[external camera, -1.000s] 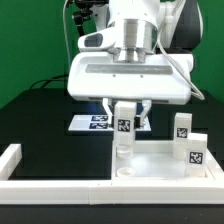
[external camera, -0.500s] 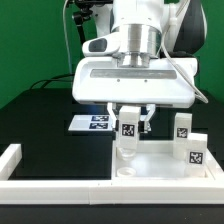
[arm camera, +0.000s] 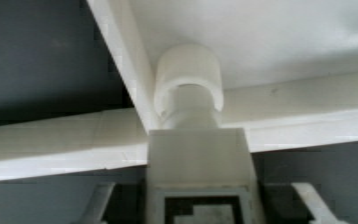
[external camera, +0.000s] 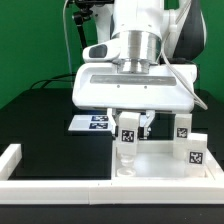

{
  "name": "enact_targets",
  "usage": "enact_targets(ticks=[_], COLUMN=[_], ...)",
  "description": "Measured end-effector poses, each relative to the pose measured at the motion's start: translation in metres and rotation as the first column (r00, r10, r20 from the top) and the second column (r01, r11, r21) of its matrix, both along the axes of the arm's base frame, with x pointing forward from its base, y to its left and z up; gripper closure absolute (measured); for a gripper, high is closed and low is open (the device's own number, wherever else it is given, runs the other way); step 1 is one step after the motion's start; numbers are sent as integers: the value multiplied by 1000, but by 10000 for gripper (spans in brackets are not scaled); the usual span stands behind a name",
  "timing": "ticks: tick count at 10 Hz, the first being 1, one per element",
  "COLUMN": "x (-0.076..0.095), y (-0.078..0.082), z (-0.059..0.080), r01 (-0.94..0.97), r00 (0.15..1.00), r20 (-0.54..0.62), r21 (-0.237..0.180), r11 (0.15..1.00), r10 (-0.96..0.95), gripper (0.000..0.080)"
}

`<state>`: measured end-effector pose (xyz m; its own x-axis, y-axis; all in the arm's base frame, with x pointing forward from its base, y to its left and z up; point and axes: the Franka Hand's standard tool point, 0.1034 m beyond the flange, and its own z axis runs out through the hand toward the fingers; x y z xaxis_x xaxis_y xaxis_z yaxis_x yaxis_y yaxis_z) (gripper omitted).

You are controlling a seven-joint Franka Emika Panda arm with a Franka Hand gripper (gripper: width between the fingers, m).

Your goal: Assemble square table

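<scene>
Ext cam faces arm frontally, mid-range; wrist cam looks down close; both share leg [external camera: 127, 133].

Arm [external camera: 140, 25]: white glossy shells, grey cylindrical wrist section, dark joint housing on the exterior view's right. Wide white flat hand block [external camera: 135, 85]. White cables up top.

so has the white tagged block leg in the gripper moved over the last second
Yes. The white tagged block leg held by the gripper has shifted toward the exterior view's right, farther from the marker board, above the white square tabletop panel.
</scene>
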<state>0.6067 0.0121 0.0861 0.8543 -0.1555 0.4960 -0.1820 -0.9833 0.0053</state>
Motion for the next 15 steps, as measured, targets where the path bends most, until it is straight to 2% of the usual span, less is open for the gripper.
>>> enact_targets(ticks=[4, 10, 13, 15], x=[-4, 7, 5, 5], y=[-6, -3, -3, -1], z=[-10, -13, -25, -27], r01=[1, -5, -9, -12], r00=[1000, 1000, 1000, 1000], r20=[-16, -5, -19, -19], r21=[-9, -14, -21, -23], r11=[1000, 1000, 1000, 1000], r10=[-1, 5, 9, 12], gripper=[512, 512, 512, 512])
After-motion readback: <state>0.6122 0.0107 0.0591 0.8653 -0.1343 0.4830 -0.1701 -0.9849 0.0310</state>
